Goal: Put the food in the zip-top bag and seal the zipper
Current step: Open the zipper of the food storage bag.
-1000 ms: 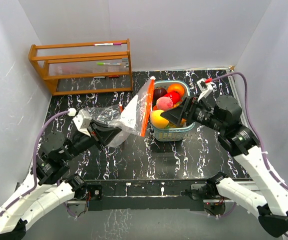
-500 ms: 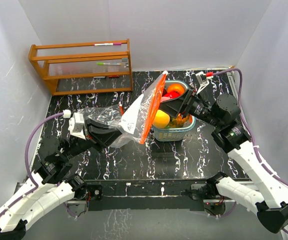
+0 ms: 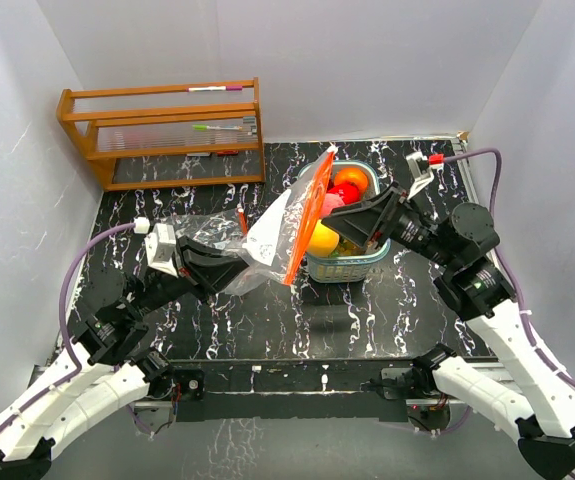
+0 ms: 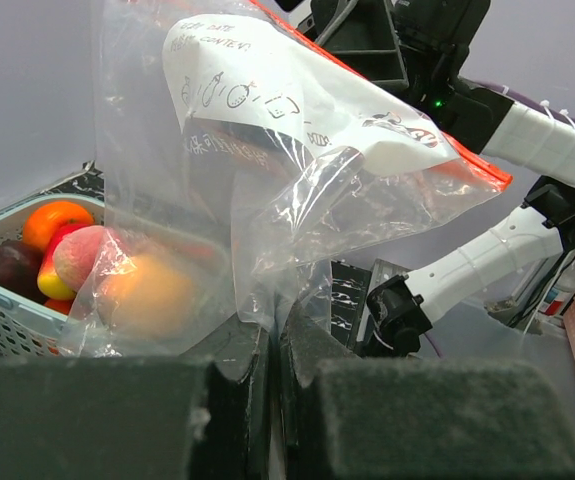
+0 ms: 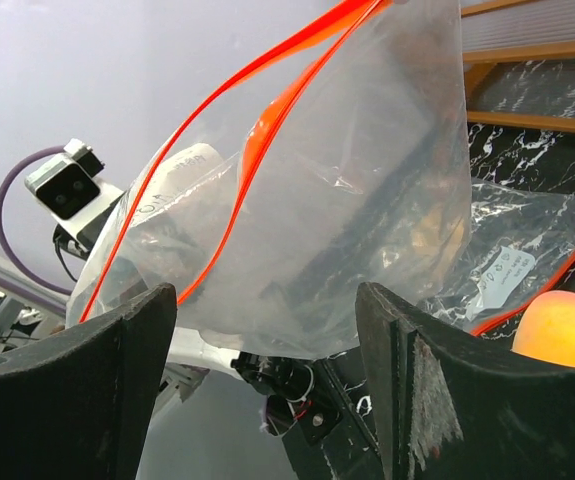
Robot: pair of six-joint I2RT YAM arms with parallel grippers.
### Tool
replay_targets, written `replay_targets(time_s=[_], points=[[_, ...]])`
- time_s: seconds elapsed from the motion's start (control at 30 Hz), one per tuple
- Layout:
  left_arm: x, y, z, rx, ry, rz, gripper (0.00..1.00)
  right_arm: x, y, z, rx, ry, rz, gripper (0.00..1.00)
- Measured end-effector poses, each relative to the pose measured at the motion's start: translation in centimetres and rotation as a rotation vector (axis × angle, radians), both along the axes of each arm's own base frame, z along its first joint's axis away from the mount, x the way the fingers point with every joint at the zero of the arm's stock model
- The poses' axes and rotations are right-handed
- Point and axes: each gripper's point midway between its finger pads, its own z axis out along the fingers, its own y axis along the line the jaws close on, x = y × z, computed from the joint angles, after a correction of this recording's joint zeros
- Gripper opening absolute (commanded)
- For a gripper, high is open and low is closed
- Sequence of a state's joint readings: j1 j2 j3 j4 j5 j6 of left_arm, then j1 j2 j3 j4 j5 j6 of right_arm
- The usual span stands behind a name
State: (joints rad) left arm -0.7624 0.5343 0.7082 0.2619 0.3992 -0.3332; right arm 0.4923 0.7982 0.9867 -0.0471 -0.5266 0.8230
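Seemingly opening the bag (image 3: 267,232): left gripper (image 3: 233,268) pinches its plastic shut; right gripper (image 5: 262,298), wide and empty, flanks the orange zipper (image 5: 267,120), nine o'clock of the basket (image 3: 363,262). Next: pinch one lip.

Left arm (image 3: 87,350): raised high over the table, pointing out toward the middle.
Left gripper (image 3: 243,272): fingers pressed tight together, pinching a bit of the zip-top bag (image 3: 272,232).
Right arm (image 3: 512,335): elbow up high, forearm pointing in toward the left arm.
Right gripper (image 3: 345,228): turned on its side, its two fingers (image 5: 77,380) wide apart, gripping nothing.
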Motion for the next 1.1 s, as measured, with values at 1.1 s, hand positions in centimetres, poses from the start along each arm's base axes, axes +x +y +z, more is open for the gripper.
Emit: replay_targets(time_s=[1.1], points=[[1.7, -1.3, -3.9, 0.083, 0.076, 0.016, 0.00, 4.1, 3.1, -2.4, 0.038, 0.128, 0.053, 0.38]])
